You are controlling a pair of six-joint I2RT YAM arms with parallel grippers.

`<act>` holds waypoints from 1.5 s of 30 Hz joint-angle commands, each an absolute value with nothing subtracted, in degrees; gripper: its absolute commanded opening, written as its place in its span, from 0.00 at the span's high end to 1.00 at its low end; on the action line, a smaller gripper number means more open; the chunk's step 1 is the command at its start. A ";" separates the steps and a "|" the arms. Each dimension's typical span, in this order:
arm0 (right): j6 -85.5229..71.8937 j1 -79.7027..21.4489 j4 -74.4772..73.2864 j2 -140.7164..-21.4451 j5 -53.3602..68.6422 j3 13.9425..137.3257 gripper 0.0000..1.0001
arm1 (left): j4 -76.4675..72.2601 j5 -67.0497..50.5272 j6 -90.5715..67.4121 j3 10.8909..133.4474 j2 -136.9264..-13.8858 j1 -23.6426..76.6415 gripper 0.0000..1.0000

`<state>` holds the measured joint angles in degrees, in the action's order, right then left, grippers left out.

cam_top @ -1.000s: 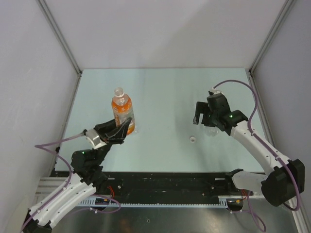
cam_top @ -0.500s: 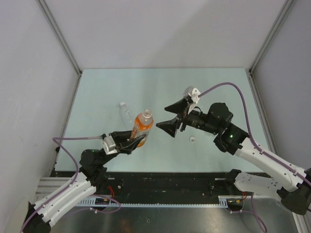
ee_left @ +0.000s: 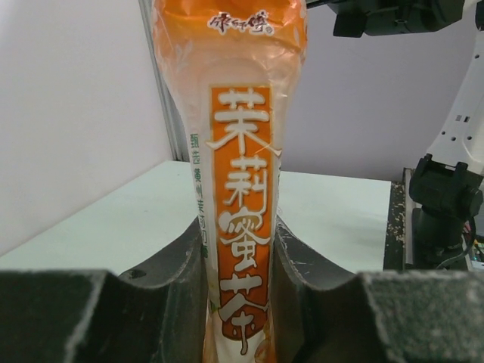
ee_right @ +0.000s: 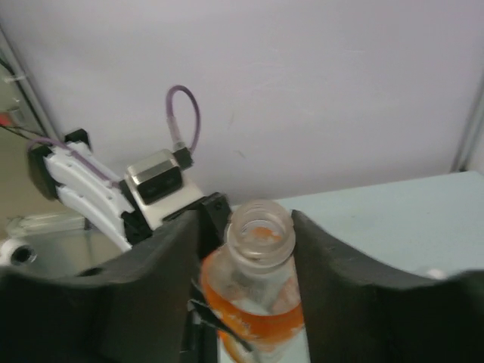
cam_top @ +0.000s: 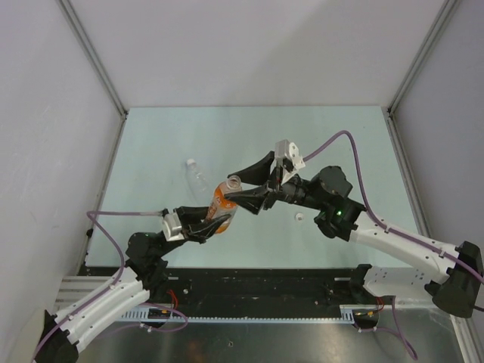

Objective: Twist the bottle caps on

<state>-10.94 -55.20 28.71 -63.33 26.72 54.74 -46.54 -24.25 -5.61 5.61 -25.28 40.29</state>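
1. The orange bottle [cam_top: 219, 206] is tilted over the middle of the table [cam_top: 340, 136]. Its long axis runs from the near left up to the far right. Its uncapped mouth points up and toward the right arm.
2. The left gripper [cam_top: 212, 221] is clamped on the bottle's lower body. In the left wrist view the label rises straight up between the two fingers [ee_left: 175, 291], which press both sides. The base is hidden below them.
3. The right gripper [cam_top: 236, 187] stands partly open and straddles the bottle's neck, one finger on each side. In the right wrist view a sliver of gap shows on the left of the neck. The other finger [ee_right: 333, 261] sits right against it, and I cannot tell whether they touch. This gripper has hold of nothing.
4. The bottle is well apart from the side walls [cam_top: 45, 113] and from the table's far edge. A clear bottle [cam_top: 199, 177] lies flat just beyond the neck on the far left, with its white end toward the far wall. A loose white cap [cam_top: 300, 218] lies on the table near the right forearm.
5. The right wrist view and the top view look down into the open mouth [ee_right: 259, 227]. Only the left wrist view shows the printed label [ee_left: 243, 189] clearly. Only the top view shows the clear bottle and loose cap plainly.
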 commanded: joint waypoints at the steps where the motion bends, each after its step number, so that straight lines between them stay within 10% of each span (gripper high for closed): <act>1: -9.59 -56.75 30.39 -64.62 24.63 57.16 0.56 | -49.35 -23.61 -7.40 6.26 -26.14 40.48 0.78; 5: -4.10 -57.97 26.59 -64.22 22.03 57.25 0.83 | -49.31 -22.79 -8.11 5.96 -25.33 40.50 0.18; 8: 0.70 -58.11 23.68 -63.95 15.50 57.25 0.90 | -49.31 -19.44 -9.35 5.24 -23.97 40.52 0.03; 16: 9.06 -54.26 21.16 -67.80 -10.85 57.22 0.88 | -45.78 -3.14 -14.72 1.79 -18.88 40.51 0.01; 29: 4.42 -38.89 36.29 -81.28 -0.82 49.75 0.87 | -1.35 25.19 -26.63 25.07 -26.97 40.50 0.00; 38: 2.47 -35.46 46.58 -83.14 5.76 42.05 0.76 | -1.16 24.23 -29.95 21.73 -18.22 40.52 0.00; 45: 2.58 -35.17 47.31 -81.20 7.71 39.61 0.46 | -1.93 25.28 -29.39 20.13 -17.41 40.52 0.01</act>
<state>2.90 -35.29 44.47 -83.09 5.54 40.51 -1.45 23.62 -28.58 20.71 -16.67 40.40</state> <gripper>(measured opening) 0.476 0.994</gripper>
